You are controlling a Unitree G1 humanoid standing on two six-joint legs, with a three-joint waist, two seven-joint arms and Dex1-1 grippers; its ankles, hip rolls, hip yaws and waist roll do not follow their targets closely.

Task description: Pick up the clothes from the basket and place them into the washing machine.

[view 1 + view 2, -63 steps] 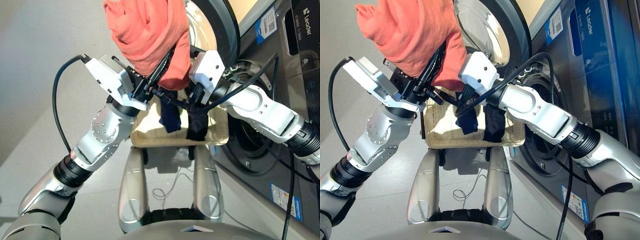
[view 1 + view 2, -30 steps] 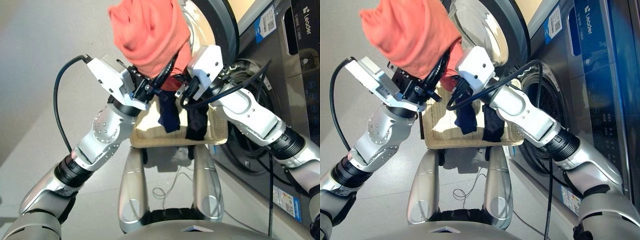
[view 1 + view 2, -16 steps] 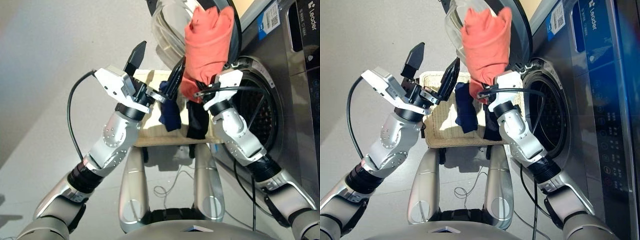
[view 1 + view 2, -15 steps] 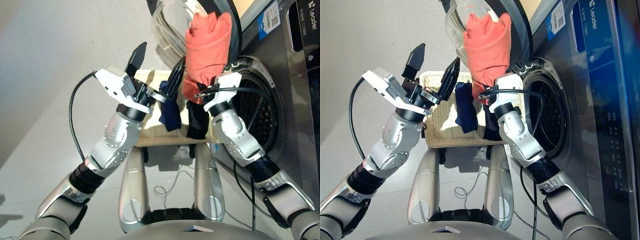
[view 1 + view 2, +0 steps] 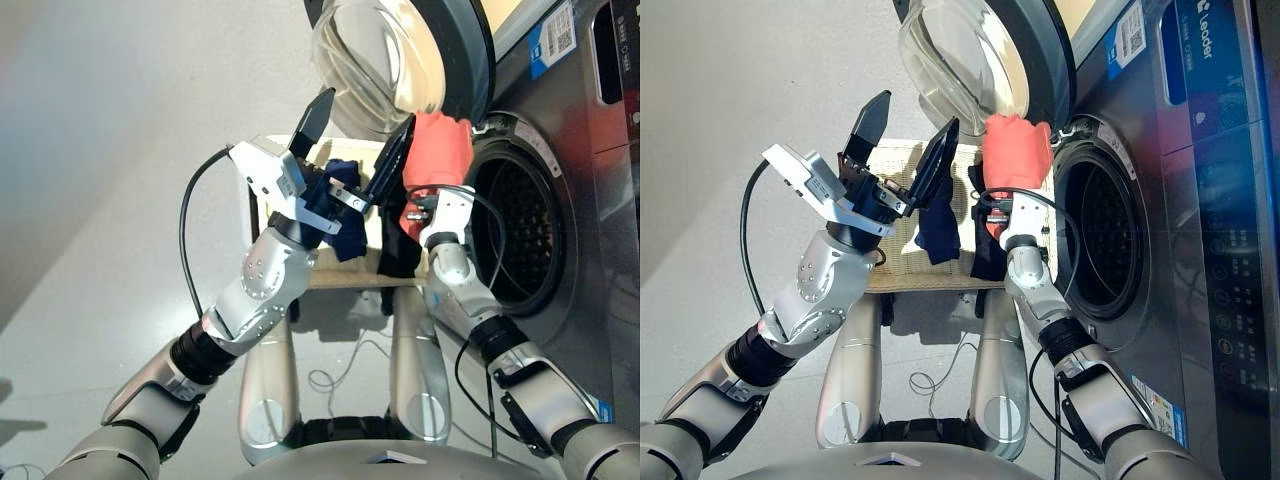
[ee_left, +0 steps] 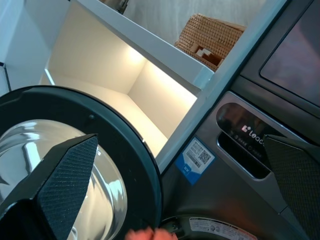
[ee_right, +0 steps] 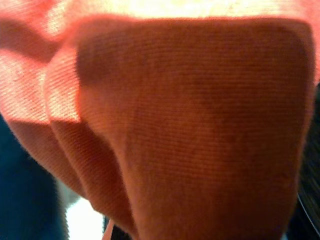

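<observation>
- Since half a second ago my right claw (image 5: 1012,190) has carried the coral-red garment (image 5: 1017,150) lower and closer to the drum opening (image 5: 1100,230) of the washing machine (image 5: 1180,210); it now hangs at the opening's near rim, not yet inside.
- Whether the right claw's grip is tight I cannot tell: cloth fills the right wrist view and covers it, though the garment does hang from it.
- My left claw (image 5: 355,150) is spread wide and empty, raised over the basket (image 5: 895,270).
- The navy garment (image 5: 938,232) and the black garment (image 5: 988,255) lie in the basket, both short of hanging over its near edge.
- Risk: the coral bundle could snag on the rim or the open porthole door (image 5: 400,60) just above it and drop to the floor short of the drum.
- Risk: the left claw's far fingertip sits just beside the coral cloth and could catch it as the right arm pushes in.
- Room: the drum mouth looks open and unobstructed; the door overhangs the approach, so I judge a low, straight entry best.
</observation>
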